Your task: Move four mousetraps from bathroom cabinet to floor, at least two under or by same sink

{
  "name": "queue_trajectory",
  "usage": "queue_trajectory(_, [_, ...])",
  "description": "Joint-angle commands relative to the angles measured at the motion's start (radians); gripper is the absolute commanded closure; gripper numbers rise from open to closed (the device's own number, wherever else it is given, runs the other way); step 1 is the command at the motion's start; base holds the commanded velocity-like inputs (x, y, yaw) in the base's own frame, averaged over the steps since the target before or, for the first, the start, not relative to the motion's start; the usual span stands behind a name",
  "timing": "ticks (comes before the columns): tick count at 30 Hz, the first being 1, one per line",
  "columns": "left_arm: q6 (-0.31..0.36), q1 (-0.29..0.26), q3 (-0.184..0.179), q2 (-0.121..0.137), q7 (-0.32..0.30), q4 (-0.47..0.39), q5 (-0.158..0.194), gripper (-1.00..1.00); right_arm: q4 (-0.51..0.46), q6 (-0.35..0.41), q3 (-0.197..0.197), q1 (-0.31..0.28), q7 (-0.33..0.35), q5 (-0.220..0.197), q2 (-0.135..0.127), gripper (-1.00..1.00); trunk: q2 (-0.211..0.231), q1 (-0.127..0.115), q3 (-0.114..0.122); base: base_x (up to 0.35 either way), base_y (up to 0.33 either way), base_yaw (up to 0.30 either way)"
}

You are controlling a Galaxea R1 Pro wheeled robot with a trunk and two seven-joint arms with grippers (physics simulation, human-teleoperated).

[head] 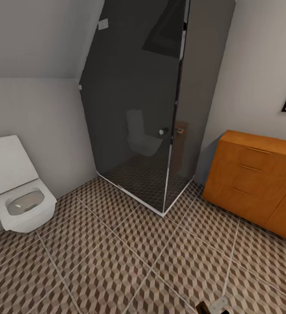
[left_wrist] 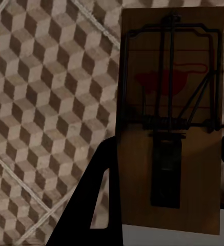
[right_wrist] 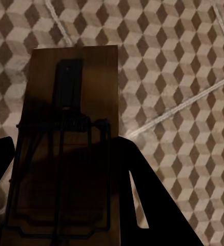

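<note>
Above floor (left_wrist: 35, 102), both jaws clamp mousetraps (left_wrist: 169, 123).

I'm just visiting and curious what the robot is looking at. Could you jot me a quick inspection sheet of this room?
Surface: cube-patterned tile floor, pale grout lines.
Job's things: one mousetrap between the left gripper fingers; another mousetrap between the right gripper fingers; orange-brown cabinet, drawers closed.
Clutter: nothing seen.
Grippers: each shut on a trap above the tiles.
Cables: nothing seen.
Surroundings: white toilet, lid up; dark glass shower; grey walls.
</note>
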Motion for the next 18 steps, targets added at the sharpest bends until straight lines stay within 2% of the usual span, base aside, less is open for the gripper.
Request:
queue_trajectory(1, [-0.008, -0.002, -0.008, 0.000, 0.005, -0.005, 0.007, 1.00, -0.003, -0.001, 0.009, 0.000, -0.005, -0.009, -0.001, 1.00, -0.001, 0.000, -0.001, 0.000, 0.000, 0.292])
queue_trajectory(18, [-0.008, -0.002, -0.008, 0.000, 0.005, -0.005, 0.007, 1.00, -0.003, -0.001, 0.009, 0.000, -0.004, -0.008, -0.001, 1.00, -0.001, 0.000, -0.001, 0.000, 0.000, 0.292])
